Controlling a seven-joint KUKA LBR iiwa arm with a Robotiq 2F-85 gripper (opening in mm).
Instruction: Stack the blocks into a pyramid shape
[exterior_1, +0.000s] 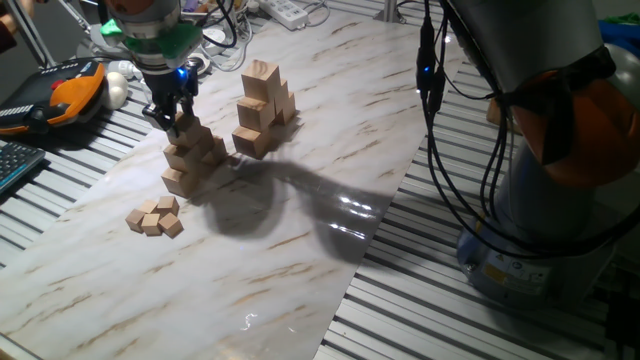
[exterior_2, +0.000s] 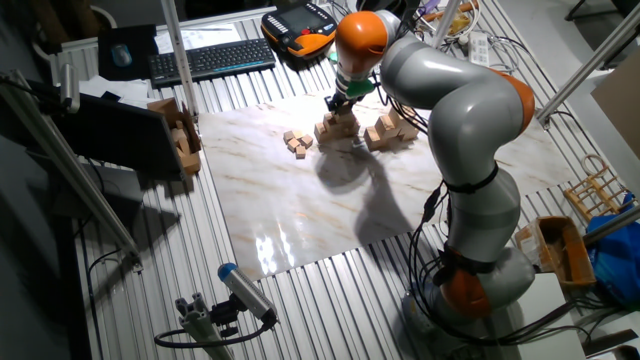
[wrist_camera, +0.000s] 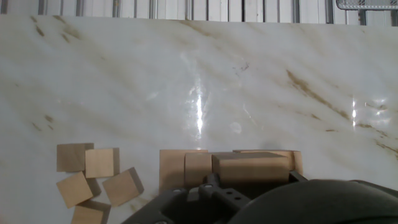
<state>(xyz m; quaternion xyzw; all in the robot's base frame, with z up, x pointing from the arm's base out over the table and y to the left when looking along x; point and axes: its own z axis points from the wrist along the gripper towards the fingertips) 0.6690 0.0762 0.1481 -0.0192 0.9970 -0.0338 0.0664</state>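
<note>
My pincer (exterior_1: 178, 117) sits at the top of the nearer pile of blocks (exterior_1: 192, 155), its fingers down around the topmost cube; whether they grip that cube or merely flank it I cannot tell; from my hand view the pile (wrist_camera: 227, 168) lies right under me, partly hidden by my own body; just beside it, toward the desk's near edge, lies a cluster of small cubes (exterior_1: 155, 217), touching one another; on the other side, near but apart, stands a second heap of blocks (exterior_1: 264, 108), about as tall and uneven; all of it rests on the marbled desk (exterior_1: 300, 230); a keyboard (exterior_2: 212, 59) lies beyond the marbled sheet
</note>
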